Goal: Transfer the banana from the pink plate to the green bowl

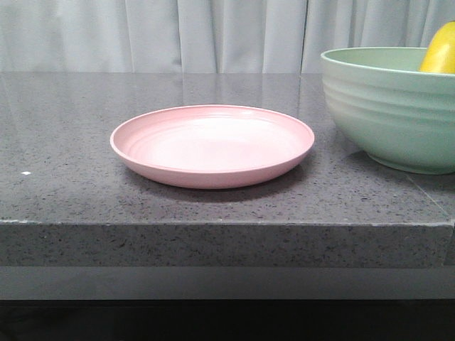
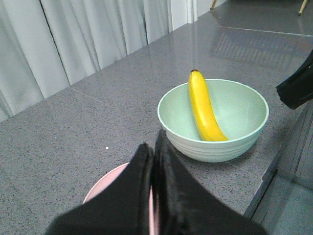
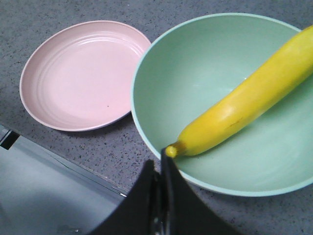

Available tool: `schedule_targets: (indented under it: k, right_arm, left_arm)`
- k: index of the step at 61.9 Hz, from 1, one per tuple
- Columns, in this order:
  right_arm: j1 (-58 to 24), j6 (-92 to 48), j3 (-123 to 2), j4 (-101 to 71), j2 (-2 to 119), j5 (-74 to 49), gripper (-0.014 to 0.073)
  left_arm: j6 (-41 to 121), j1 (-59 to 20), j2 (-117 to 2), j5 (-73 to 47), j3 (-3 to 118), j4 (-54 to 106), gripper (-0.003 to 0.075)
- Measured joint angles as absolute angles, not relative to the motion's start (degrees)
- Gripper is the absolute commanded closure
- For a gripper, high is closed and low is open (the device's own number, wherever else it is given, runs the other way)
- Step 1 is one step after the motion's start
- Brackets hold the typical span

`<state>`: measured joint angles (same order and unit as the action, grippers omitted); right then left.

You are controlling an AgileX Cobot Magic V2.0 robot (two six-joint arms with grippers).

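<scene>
The yellow banana [image 2: 204, 108] lies inside the green bowl [image 2: 230, 144], leaning on its wall; its tip shows over the rim in the front view [image 1: 441, 50], and it also shows in the right wrist view [image 3: 244, 105]. The bowl [image 1: 398, 106] stands at the table's right. The pink plate [image 1: 212, 144] sits empty in the middle, beside the bowl, seen too in the right wrist view [image 3: 80, 73]. My left gripper [image 2: 153, 147] is shut and empty, above the plate's edge. My right gripper [image 3: 161, 164] is shut and empty, above the bowl's [image 3: 195, 73] near rim by the banana's stem.
The grey speckled stone table [image 1: 71, 177] ends in a front edge just before the plate. White curtains [image 1: 178, 35] hang behind it. A dark part of the right arm [image 2: 298, 88] shows at the edge of the left wrist view.
</scene>
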<state>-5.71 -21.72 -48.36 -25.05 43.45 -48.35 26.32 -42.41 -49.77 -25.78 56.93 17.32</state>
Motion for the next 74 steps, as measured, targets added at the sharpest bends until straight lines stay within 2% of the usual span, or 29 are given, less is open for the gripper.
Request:
schedule_targets:
  k: [34, 43, 63, 74]
  right_arm:
    - [-5.7, -21.7, -48.4, -25.2, 43.5, -49.1, 0.0664]
    - [-5.7, -21.7, -48.4, -25.4, 43.5, -49.1, 0.0664]
    - [-5.7, -21.7, -48.4, -26.3, 43.3, -49.1, 0.0664]
    - [-5.7, -21.7, -48.4, -26.3, 43.3, -49.2, 0.0664]
  left_arm:
    - [26.3, -41.6, -47.8, -22.8, 54.2, 15.4, 0.0741]
    - [24.0, -31.9, -37.5, -17.6, 44.3, 14.1, 0.0741]
    - [21.6, -7.2, -4.8, -12.2, 17.5, 19.2, 0.0741]
    - [20.3, -0.7, 0.2, -11.3, 9.5, 25.1, 0.0741]
